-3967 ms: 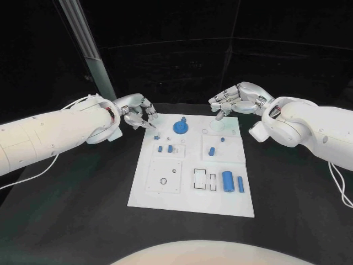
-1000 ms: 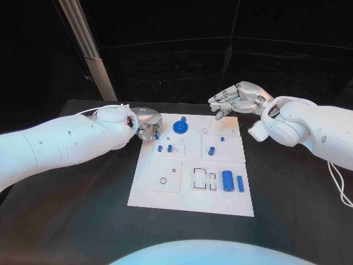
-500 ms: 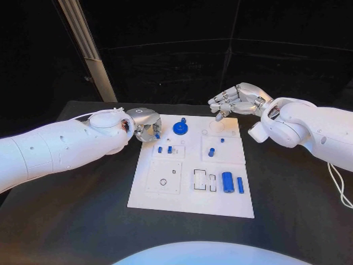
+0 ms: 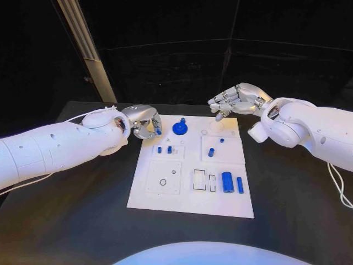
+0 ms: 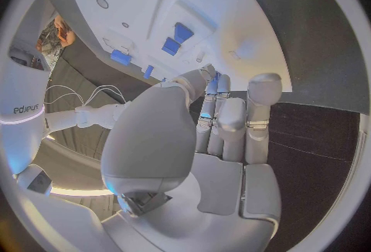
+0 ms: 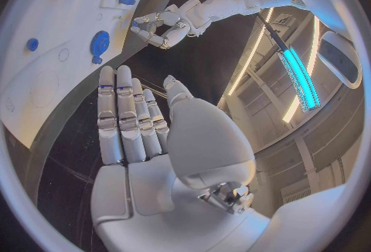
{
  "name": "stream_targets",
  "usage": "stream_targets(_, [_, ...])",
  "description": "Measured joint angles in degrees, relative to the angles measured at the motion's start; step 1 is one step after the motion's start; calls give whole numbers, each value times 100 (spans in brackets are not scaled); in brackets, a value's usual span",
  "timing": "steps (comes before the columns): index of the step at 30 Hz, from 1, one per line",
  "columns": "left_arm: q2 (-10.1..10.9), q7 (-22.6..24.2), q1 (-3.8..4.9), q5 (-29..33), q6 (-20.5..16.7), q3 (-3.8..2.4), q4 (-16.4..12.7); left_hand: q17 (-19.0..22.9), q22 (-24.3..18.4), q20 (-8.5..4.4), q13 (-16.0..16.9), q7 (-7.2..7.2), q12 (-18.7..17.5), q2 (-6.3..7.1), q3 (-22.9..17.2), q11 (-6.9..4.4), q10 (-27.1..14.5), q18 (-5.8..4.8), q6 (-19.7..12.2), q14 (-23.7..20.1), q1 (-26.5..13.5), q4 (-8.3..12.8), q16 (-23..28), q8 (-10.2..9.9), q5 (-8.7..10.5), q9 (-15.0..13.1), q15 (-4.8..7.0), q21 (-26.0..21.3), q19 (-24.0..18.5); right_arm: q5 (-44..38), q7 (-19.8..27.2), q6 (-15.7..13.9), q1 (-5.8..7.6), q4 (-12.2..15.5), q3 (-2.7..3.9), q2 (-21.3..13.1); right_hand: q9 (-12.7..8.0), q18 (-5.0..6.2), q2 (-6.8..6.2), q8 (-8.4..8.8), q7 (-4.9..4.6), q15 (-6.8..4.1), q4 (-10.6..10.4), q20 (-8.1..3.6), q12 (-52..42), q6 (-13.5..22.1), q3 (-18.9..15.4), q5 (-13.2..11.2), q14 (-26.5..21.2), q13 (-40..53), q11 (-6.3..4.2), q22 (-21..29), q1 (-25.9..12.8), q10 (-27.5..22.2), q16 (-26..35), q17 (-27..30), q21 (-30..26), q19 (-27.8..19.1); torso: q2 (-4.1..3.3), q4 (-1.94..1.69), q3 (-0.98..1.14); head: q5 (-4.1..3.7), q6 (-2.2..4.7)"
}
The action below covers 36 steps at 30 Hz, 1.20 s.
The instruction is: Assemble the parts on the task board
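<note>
The white task board [image 4: 188, 204] lies in the middle of the table. On it stand a blue gear with a knob [image 4: 180, 127], two short pegs [image 4: 165, 149], a peg [image 4: 210, 150], a thick cylinder [image 4: 226, 181] and a slim bar [image 4: 240, 184]. My left hand [image 4: 145, 121] hovers at the board's far left corner, thumb and fingers pinched together, and a sliver of a small blue part [image 5: 217, 81] shows between them. My right hand [image 4: 237, 101] hangs over the far right corner with loosely bent fingers and holds nothing. The right wrist view shows the gear [image 6: 99, 43] and my left hand [image 6: 164, 28].
A metal pole [image 4: 85, 49] rises behind the table's far left side. A thin cable [image 4: 340, 187] trails below my right arm. Black table surface [image 4: 65, 221] surrounds the board on all sides.
My left hand has come down a little at the board's far left corner, its fingers now pinched. My right hand has stayed in place.
</note>
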State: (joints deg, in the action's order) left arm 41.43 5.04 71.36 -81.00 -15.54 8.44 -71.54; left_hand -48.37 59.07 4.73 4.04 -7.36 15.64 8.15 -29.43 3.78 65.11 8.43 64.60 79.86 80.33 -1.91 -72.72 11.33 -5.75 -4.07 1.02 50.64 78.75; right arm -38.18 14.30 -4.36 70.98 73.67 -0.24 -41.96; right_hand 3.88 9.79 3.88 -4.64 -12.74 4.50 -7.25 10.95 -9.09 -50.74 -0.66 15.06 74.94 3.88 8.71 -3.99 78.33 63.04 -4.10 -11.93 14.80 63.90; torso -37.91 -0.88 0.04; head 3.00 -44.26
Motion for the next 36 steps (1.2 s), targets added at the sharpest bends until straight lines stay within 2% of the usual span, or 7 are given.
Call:
stream_targets(8, [-63,73,-1,463,5,0,-46,-8,0,0,0,0,-2,0,0,0,0,-1,0,0,0,0,0,-1,0,-1,0,0,0,-2,1,-1,0,-4,0,6,0,0,0,0,0,0,0,0,0,0,0,0,0,0,0,0,0,0,0,-1,0,0,-1,0,-2,-3,-5])
stream_targets(15, [-152,111,-2,822,79,0,31,-8,-8,0,-1,0,-20,25,1,0,0,0,0,0,-24,0,0,-3,3,1,0,0,0,-3,1,-1,0,-5,0,8,0,0,0,0,0,0,0,0,0,0,0,0,0,0,0,0,0,0,0,-1,0,0,-2,8,1,-2,-9])
stream_targets(27, [-333,101,-10,1120,360,4,214,-7,-19,0,-1,0,-58,53,1,0,0,0,-1,0,-52,1,0,-26,3,1,0,-21,0,-4,2,-1,0,-5,0,20,0,0,0,0,0,0,0,0,0,0,0,0,0,0,0,0,0,0,0,-1,0,0,-4,8,1,-25,-24])
stream_targets(36, [-380,36,-26,1188,586,8,335,-7,-27,0,-1,0,-58,53,1,0,0,0,-1,0,-52,1,0,-37,3,2,0,-21,0,-5,2,0,0,-14,0,28,0,0,0,0,0,0,-17,0,0,0,16,0,0,0,0,0,0,0,0,-2,-26,0,-4,1,1,-26,-38])
